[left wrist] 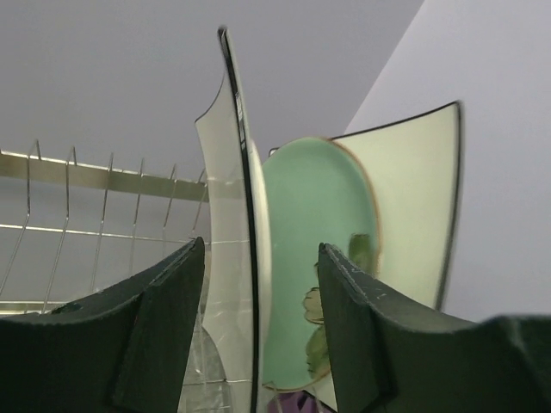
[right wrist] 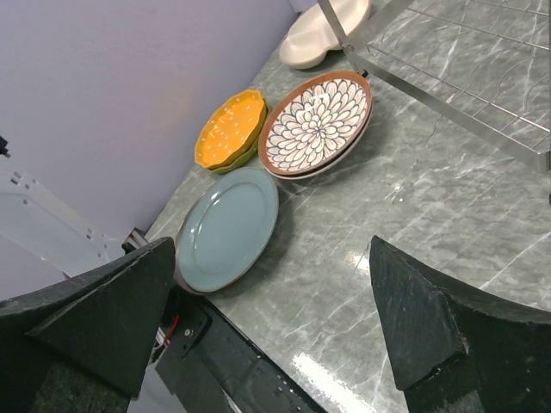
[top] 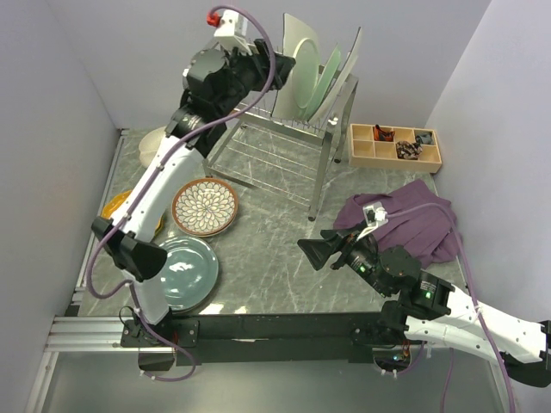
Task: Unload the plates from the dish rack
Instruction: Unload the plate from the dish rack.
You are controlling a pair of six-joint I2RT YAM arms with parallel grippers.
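Observation:
The dish rack [top: 284,146] stands at the back with four plates upright on its top tier: a dark-rimmed cream plate [top: 303,45], two pale green plates [top: 331,76] and a white square plate [top: 346,69]. My left gripper [top: 277,76] is up at the rack, open. In the left wrist view the left gripper [left wrist: 261,248] straddles the dark-rimmed plate's edge [left wrist: 234,215], with gaps on both sides. The green flowered plate [left wrist: 318,224] and square plate [left wrist: 413,189] stand behind. My right gripper [top: 314,249] hangs open and empty over the table. It looks toward the grey-blue plate [right wrist: 228,228] and the brown petal plate [right wrist: 317,125].
On the table's left lie the grey-blue plate [top: 185,271], the brown petal plate [top: 205,206], an orange dotted plate [top: 116,206] and a cream divided plate [top: 151,142]. A wooden compartment tray [top: 394,144] sits back right, with a purple cloth [top: 405,219] in front of it. Walls close in on both sides.

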